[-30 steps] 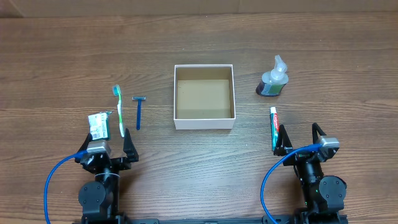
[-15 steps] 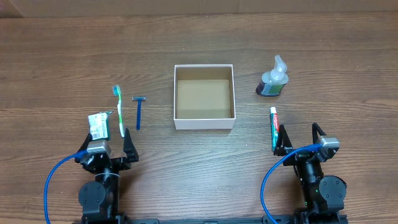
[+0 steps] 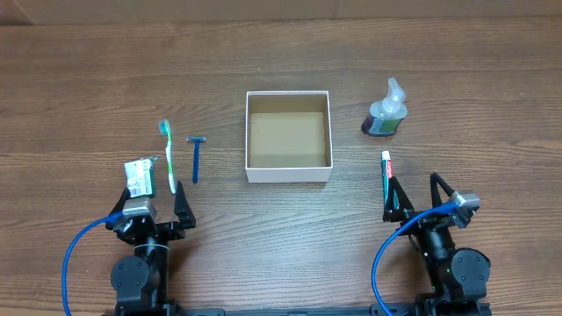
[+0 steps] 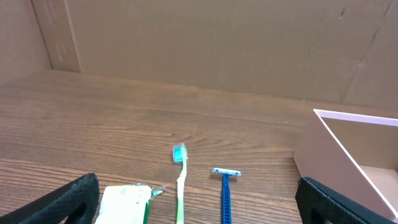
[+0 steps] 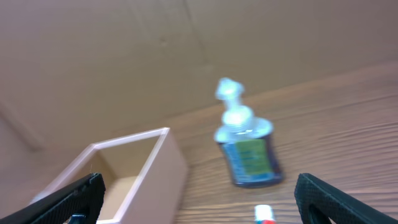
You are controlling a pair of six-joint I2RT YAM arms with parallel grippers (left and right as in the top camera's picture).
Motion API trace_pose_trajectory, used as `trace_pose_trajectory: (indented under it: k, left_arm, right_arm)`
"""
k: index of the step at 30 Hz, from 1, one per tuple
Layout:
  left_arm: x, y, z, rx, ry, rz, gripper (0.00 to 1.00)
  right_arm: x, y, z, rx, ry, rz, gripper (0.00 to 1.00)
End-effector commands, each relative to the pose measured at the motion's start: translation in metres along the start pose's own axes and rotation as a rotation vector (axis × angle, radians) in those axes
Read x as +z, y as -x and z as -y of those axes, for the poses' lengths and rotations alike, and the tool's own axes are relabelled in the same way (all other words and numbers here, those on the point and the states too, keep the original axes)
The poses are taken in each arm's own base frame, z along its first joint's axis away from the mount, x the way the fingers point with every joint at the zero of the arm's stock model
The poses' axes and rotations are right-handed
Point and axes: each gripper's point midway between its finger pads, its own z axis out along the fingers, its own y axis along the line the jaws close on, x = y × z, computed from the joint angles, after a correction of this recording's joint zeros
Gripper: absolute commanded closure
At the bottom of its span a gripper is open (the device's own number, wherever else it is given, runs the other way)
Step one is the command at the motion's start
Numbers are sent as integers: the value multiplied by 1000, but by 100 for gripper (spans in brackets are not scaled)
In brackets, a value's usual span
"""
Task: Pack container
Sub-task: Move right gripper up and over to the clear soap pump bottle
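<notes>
Two tools under my control, left tool [image 3: 151, 197] and right tool [image 3: 413, 195] both spread wide, square white-walled container [image 3: 289, 174] with brown card floor ahead between them, grained wooden worktop [image 3: 281, 241], cardboard backdrop [image 4: 217, 43]

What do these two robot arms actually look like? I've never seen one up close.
Both arms are black, built from chunky rounded joints. The left pincer and the right pincer each have two thin black fingers that taper to points. A small silver-grey block sits on each wrist, and a bright blue cable loops from there down towards the base. No lettering is readable.
</notes>
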Motion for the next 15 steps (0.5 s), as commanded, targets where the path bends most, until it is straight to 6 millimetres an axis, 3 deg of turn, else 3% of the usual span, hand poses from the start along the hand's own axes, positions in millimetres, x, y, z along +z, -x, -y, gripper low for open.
trace_pose_trajectory:
  k: [1, 3, 7, 9, 11, 15]
  left_arm:
    - [0, 0, 0, -14, 2, 7, 0]
    - [0, 0, 0, -14, 2, 7, 0]
    - [0, 0, 0, -14, 2, 7, 0]
    - [0, 0, 0, -14, 2, 7, 0]
    - [0, 0, 0, -14, 2, 7, 0]
    - [0, 0, 0, -14, 2, 7, 0]
  right_arm:
    - [-2, 1, -19, 73, 103, -22, 0]
    - [-7, 17, -31, 69, 135, -16, 0]
    - [-18, 77, -58, 54, 164, 39, 0]
    - [-19, 107, -70, 66, 136, -16, 0]
    - [-16, 119, -74, 38, 103, -95, 0]
    - [-4, 121, -72, -1, 1, -389, 0]
